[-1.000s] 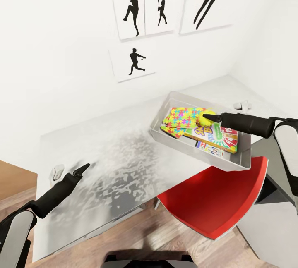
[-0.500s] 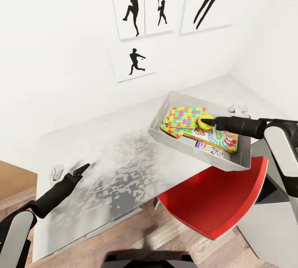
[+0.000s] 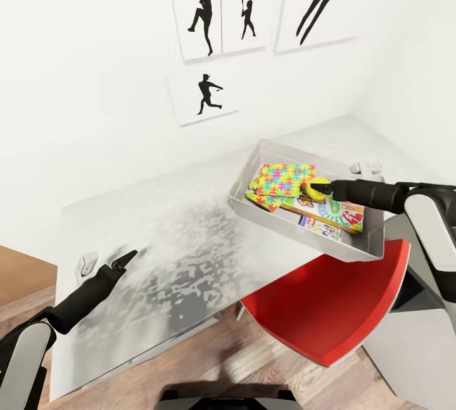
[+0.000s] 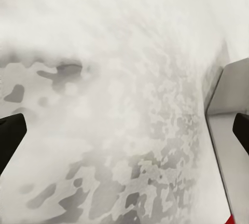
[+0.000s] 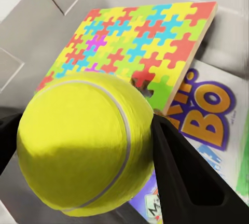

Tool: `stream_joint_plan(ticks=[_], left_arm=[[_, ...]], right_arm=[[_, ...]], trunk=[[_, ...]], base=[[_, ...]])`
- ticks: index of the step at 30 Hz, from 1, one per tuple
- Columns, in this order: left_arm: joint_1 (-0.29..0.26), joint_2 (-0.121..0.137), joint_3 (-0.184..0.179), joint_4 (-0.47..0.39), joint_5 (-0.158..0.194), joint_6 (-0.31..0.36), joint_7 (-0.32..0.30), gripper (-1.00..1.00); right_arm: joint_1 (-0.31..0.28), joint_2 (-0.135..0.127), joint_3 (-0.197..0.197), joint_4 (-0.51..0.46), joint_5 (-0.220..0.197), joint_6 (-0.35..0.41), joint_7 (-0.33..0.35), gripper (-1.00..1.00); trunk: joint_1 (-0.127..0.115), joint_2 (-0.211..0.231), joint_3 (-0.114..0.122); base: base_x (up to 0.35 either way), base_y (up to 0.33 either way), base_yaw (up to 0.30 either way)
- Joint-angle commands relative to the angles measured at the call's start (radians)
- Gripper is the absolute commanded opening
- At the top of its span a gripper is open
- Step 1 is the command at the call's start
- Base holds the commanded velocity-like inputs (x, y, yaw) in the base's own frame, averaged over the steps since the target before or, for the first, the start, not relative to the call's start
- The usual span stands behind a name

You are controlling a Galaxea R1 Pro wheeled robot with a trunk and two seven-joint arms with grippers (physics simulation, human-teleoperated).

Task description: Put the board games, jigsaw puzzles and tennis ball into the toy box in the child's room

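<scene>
The grey toy box stands on the white table at its right end. Inside lie two colourful jigsaw puzzles and board games. My right gripper reaches in from the right, low over the games, shut on the yellow tennis ball. In the right wrist view the ball sits between the black fingers, just above a puzzle and a board game. My left gripper hovers open over the table's left part, its fingertips spread wide, with nothing between them.
A red chair is tucked under the table's front right, below the box. The small white shapes at the left and behind the box are parts of my own wrists. A white wall with silhouette pictures backs the table.
My right gripper has come down and back a little with the tennis ball, lower into the toy box. The left arm has stayed still.
</scene>
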Motion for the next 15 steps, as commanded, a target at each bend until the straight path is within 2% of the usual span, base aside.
stream_joint_plan(ticks=[1,2,7,13,15], left_arm=[[-0.001,0.000,0.002,0.000,0.000,0.006,-0.003,1.00],[-0.001,0.000,0.002,0.000,0.000,0.006,-0.003,1.00],[-0.001,0.000,0.002,0.000,-0.001,0.006,-0.003,1.00],[-0.001,0.000,0.003,0.001,-0.003,0.006,-0.003,1.00],[-0.001,0.000,0.003,0.001,-0.003,0.006,-0.003,1.00]], right_arm=[[-0.001,-0.006,0.001,-0.001,-0.003,0.003,-0.003,-1.00],[-0.001,-0.006,0.001,-0.001,-0.003,0.003,-0.003,-1.00],[0.000,-0.038,0.002,-0.001,-0.006,0.003,-0.003,-1.00],[0.001,-0.059,0.002,-0.001,-0.009,0.003,-0.003,-1.00],[0.001,-0.078,0.002,-0.002,-0.011,0.003,-0.003,-1.00]], trunk=[[0.001,-0.002,-0.001],[0.001,-0.002,-0.001],[0.001,-0.002,-0.001],[0.001,-0.002,-0.001],[0.001,-0.002,-0.001]], base=[[0.000,0.000,0.000],[0.000,0.000,0.000],[0.000,0.000,0.000],[0.000,0.000,0.000],[0.000,0.000,0.000]])
